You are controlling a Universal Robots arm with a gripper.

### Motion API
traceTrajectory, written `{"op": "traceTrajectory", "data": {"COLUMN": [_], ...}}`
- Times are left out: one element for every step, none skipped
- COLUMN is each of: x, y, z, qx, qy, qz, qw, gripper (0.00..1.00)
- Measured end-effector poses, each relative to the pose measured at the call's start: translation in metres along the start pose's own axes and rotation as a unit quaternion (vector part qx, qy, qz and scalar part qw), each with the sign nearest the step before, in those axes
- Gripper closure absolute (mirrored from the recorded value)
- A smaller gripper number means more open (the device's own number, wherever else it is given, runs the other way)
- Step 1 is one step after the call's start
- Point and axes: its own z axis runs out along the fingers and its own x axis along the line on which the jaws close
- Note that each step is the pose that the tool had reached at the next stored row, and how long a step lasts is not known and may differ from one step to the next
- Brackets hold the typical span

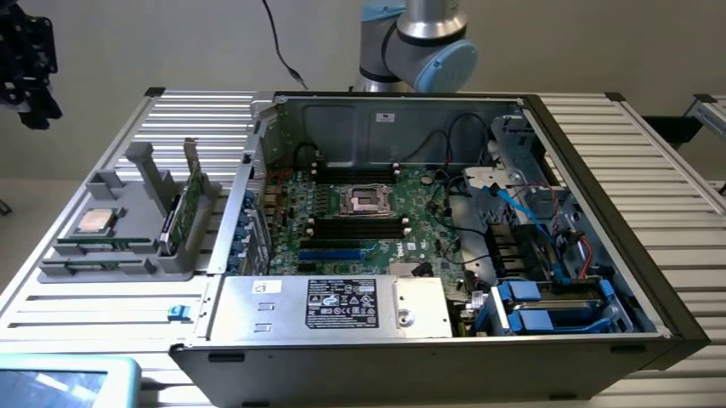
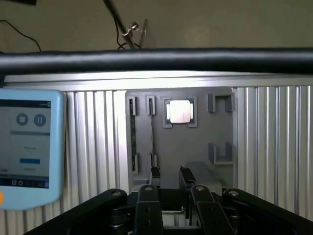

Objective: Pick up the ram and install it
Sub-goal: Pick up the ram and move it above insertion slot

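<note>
My gripper (image 2: pixel 171 174) hangs well above the grey holder tray (image 2: pixel 195 142) with its black fingers (image 2: pixel 155 172) open and nothing between them. The ram (image 2: pixel 152 139) is a thin stick standing on edge in a slot of that tray, next to the silver-topped processor chip (image 2: pixel 179 111). In the exterior view the ram (image 1: pixel 170 223) stands in the tray (image 1: pixel 102 263) at the left, beside a taller green card (image 1: pixel 195 195). The open computer case (image 1: pixel 454 340) holds the motherboard (image 1: pixel 340 242), with black memory slots (image 1: pixel 357 226) beside the processor socket (image 1: pixel 365 200).
The arm's base (image 1: pixel 414 42) rises behind the case. A tablet (image 1: pixel 63 382) lies at the exterior view's front left and shows again as the tablet (image 2: pixel 29 147) in the wrist view. Black hardware (image 1: pixel 25 64) hangs at the upper left edge. Cables and blue drive bays (image 1: pixel 545 306) crowd the case's right side.
</note>
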Motion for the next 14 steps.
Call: {"op": "traceTrajectory", "data": {"x": [0.003,0.005,0.008,0.011,0.013,0.016,0.018,0.021,0.023,0.025,0.028,0.03,0.032,0.034], "y": [0.0016,0.0027,0.0035,0.0039,0.0042,0.0045,0.0048,0.0051,0.0054,0.0057,0.006,0.0062,0.0063,0.0063], "z": [0.0022,0.0041,0.0062,0.0081,0.01,0.0119,0.0139,0.0158,0.0177,0.0197,0.0216,0.0236,0.0255,0.0274], "qx": [0.0,0.0001,0.0,0.0,0.0,0.0,0.0,-0.0001,-0.0003,-0.0004,-0.0005,-0.0006,-0.0007,-0.0009], "qy": [-0.0007,-0.0013,-0.0018,-0.0021,-0.0024,-0.0027,-0.0031,-0.0034,-0.0037,-0.0041,-0.0045,-0.0049,-0.0052,-0.0055], "qz": [0.0,0.0,0.0,-0.001,-0.001,-0.001,-0.002,-0.002,-0.003,-0.003,-0.003,-0.004,-0.005,-0.006], "qw": [1.0,1.0,1.0,1.0,1.0,1.0,1.0,1.0,1.0,1.0,1.0,1.0,1.0,1.0], "gripper": [0.71,0.71,0.71,0.71,0.71,0.71,0.71,0.71,0.71,0.71,0.71,0.71,0.71,0.71]}}
